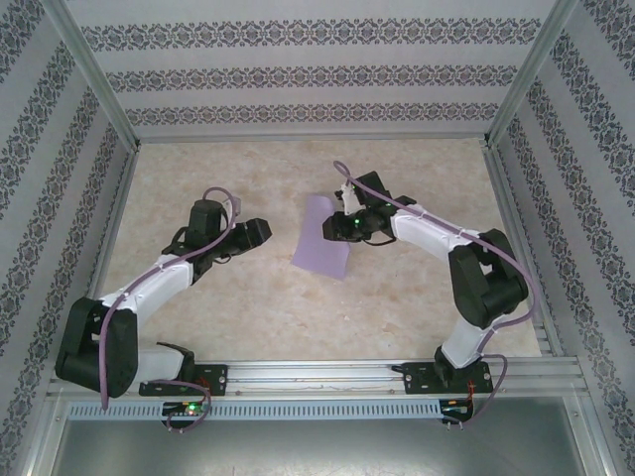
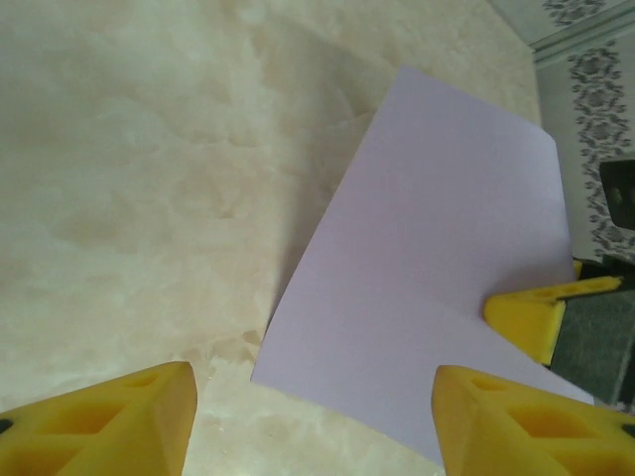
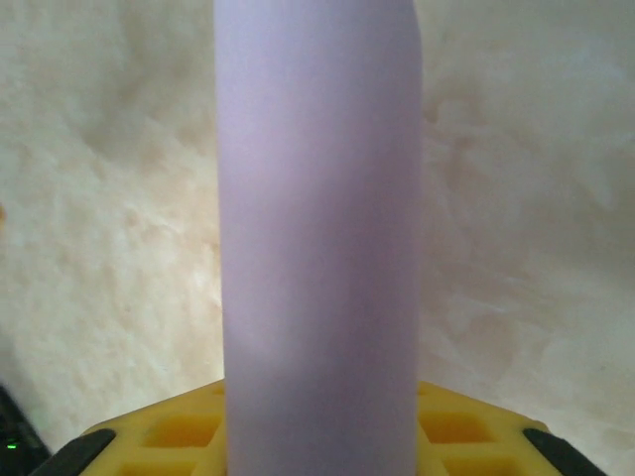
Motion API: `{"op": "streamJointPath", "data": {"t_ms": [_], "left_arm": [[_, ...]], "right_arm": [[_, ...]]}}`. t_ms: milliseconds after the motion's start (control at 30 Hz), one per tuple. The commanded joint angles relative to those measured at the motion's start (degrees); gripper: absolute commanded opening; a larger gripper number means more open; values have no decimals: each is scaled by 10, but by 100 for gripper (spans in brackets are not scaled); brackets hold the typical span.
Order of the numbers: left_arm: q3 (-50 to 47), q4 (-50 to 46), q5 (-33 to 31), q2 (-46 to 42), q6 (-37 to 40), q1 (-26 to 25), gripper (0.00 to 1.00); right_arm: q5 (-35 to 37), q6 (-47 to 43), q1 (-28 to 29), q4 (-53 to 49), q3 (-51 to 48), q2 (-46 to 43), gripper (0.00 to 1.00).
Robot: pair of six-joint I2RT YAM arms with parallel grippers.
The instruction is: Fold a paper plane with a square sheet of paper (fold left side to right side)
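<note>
The square sheet of paper (image 1: 319, 238) is lavender and is raised as a narrow rectangle over the beige table, near the middle. My left gripper (image 1: 266, 232) is a short way to its left, apart from it. In the left wrist view the sheet (image 2: 427, 248) fills the right half, and my left gripper (image 2: 316, 382) stands open over its near corner with nothing held. My right gripper (image 1: 344, 226) is at the sheet's right edge, and one of its yellow fingers (image 2: 524, 319) rests on the paper. In the right wrist view the sheet (image 3: 317, 198) runs up the middle and hides the gap of my right gripper (image 3: 319, 436).
The marbled table top (image 1: 198, 178) is boxed in by patterned walls (image 1: 298, 74) at the back and on both sides. An aluminium rail (image 1: 317, 377) carrying both arm bases runs along the near edge. Both arms reach inward toward the centre.
</note>
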Motion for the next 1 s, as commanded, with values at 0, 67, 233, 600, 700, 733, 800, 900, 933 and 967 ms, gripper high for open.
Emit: {"op": "streamJointPath", "data": {"t_ms": [0, 67, 233, 600, 700, 733, 800, 900, 933, 967], "left_arm": [[-22, 20, 68, -18, 24, 28, 67], [-26, 41, 100, -30, 28, 42, 69], [-32, 98, 168, -56, 42, 55, 78], [-31, 301, 327, -64, -15, 56, 95], [-14, 308, 355, -69, -12, 55, 98], [-8, 306, 363, -71, -9, 55, 99], [4, 306, 378, -75, -4, 55, 100], [21, 311, 392, -77, 0, 51, 100], [28, 308, 397, -76, 4, 48, 100], [37, 304, 403, -76, 9, 45, 99]], "right_arm": [[-74, 17, -8, 57, -28, -34, 31], [-99, 22, -19, 80, -43, -57, 30], [-158, 36, -51, 138, -81, -113, 29], [-353, 96, -94, 299, -133, -224, 24], [-391, 112, -90, 332, -132, -253, 24], [-398, 113, -86, 334, -129, -263, 24], [-415, 112, -75, 335, -119, -277, 23], [-433, 109, -46, 336, -102, -288, 23], [-436, 108, -37, 336, -96, -290, 23], [-440, 107, -27, 335, -89, -289, 23]]}}
